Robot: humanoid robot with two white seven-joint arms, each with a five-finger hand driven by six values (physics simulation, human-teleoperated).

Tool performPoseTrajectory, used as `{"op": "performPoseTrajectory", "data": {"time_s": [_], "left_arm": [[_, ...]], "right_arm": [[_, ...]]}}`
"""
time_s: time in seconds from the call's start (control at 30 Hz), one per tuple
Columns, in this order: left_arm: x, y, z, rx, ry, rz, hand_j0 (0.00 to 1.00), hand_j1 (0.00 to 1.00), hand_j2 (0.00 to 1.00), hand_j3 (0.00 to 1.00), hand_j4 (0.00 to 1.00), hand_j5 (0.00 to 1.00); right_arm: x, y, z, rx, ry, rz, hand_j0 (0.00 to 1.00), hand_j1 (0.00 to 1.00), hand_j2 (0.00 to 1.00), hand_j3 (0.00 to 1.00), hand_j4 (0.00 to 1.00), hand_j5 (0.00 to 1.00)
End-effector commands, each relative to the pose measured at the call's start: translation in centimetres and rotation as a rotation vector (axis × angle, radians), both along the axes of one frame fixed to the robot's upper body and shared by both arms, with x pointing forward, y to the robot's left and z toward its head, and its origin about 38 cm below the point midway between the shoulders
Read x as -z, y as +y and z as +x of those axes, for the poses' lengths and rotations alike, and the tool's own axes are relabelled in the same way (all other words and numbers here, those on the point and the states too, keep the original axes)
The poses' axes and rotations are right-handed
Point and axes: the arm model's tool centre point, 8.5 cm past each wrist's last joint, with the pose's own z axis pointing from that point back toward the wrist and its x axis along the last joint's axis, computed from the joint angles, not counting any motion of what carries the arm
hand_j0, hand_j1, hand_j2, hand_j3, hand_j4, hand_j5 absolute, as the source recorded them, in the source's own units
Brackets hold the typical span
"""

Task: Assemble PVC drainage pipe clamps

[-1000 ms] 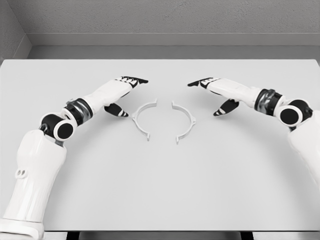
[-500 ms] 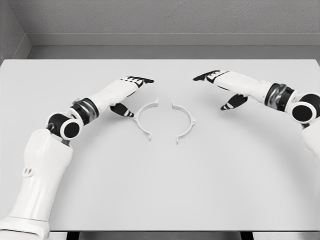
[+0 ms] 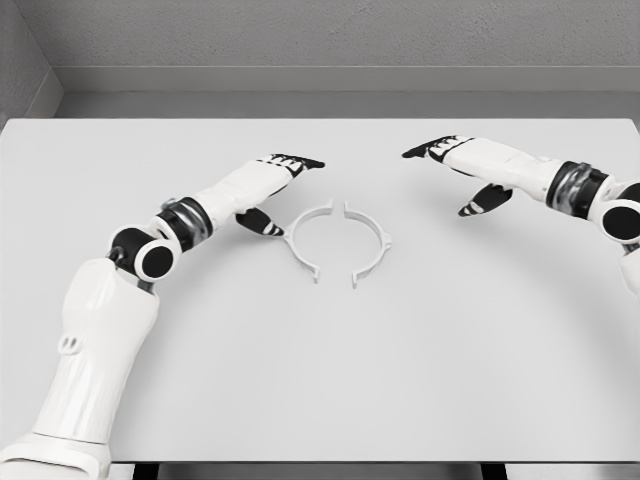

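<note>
On the middle of the white bench lay two white half rings, the parts of a pipe clamp. The left half ring curved like a letter C, and the right half ring curved the other way, so the two faced each other and made an almost round shape. At the top their ends sat just beside each other with a thin gap between them. At the bottom their ends were a bit farther apart. Both halves lay flat on the bench. The left hand came in from the lower left on a white arm. Its fingers were stretched out flat and held nothing, and they pointed toward the far side of the ring. Its thumb hung down right next to the left half ring, and it was hard to tell if it touched the ring. The right hand came in from the right side. Its fingers were stretched out too and held nothing. That hand was well apart from the right half ring, up and to the right of it. Behind the bench stood a gray wall.
</note>
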Motion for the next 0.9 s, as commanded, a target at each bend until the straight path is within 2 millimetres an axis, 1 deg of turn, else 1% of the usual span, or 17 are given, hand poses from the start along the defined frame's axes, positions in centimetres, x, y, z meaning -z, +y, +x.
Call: {"op": "performPoseTrajectory", "data": {"time_s": [0.0,0.07,0.2,0.3,0.4,0.5,0.6,0.67,0.7,0.8,0.87], "left_arm": [[-0.1,-0.2,0.0,0.002,0.0,-0.008,1.0,1.0,1.0,1.0,1.0,1.0],[-0.1,-0.7,-0.1,0.008,0.0,-0.017,1.0,1.0,1.0,1.0,1.0,1.0],[0.0,-1.0,-0.2,0.018,0.003,-0.012,1.0,1.0,1.0,1.0,1.0,1.0],[0.0,-0.9,-0.2,0.016,0.003,-0.012,1.0,1.0,1.0,1.0,1.0,1.0],[0.1,-0.1,0.1,-0.002,0.005,-0.008,1.0,1.0,1.0,1.0,1.0,1.0],[0.1,0.1,0.1,-0.005,0.008,-0.007,1.0,1.0,1.0,1.0,1.0,1.0],[-0.4,0.3,0.7,-0.029,0.006,-0.011,1.0,1.0,1.0,1.0,1.0,1.0],[-0.4,0.4,0.9,-0.032,0.011,-0.01,1.0,1.0,1.0,1.0,1.0,1.0],[-0.5,0.4,1.1,-0.031,0.01,-0.009,1.0,1.0,1.0,1.0,1.0,1.0],[-0.3,0.0,1.0,-0.024,0.016,-0.01,1.0,1.0,1.0,1.0,1.0,1.0],[-0.4,-0.2,1.5,-0.025,0.022,-0.008,1.0,1.0,1.0,1.0,1.0,1.0]], "right_arm": [[-0.1,-0.2,0.0,0.006,0.0,0.005,1.0,1.0,1.0,1.0,1.0,1.0],[-0.1,-0.3,0.0,0.007,0.0,0.002,1.0,1.0,1.0,1.0,1.0,1.0],[-0.2,-0.3,0.0,0.006,-0.001,0.004,1.0,1.0,1.0,1.0,1.0,1.0],[-0.2,-0.4,0.0,0.007,-0.001,0.003,1.0,1.0,1.0,1.0,1.0,1.0],[-0.1,-0.4,0.0,0.008,-0.001,0.003,1.0,1.0,1.0,1.0,1.0,1.0],[-0.2,-0.3,-0.1,0.006,-0.001,0.005,1.0,1.0,1.0,1.0,1.0,1.0],[-0.1,-0.3,-0.1,0.004,0.002,0.009,1.0,1.0,1.0,1.0,1.0,1.0],[-0.5,-0.1,-0.5,-0.01,-0.011,-0.002,1.0,1.0,1.0,1.0,1.0,1.0],[-0.9,-0.7,-0.6,-0.007,-0.018,-0.014,1.0,1.0,1.0,1.0,1.0,1.0],[-0.7,-0.6,-0.7,-0.011,-0.013,-0.019,1.0,1.0,1.0,1.0,1.0,1.0],[-0.7,-0.6,-0.6,-0.01,-0.013,-0.021,1.0,1.0,1.0,1.0,1.0,1.0]]}}
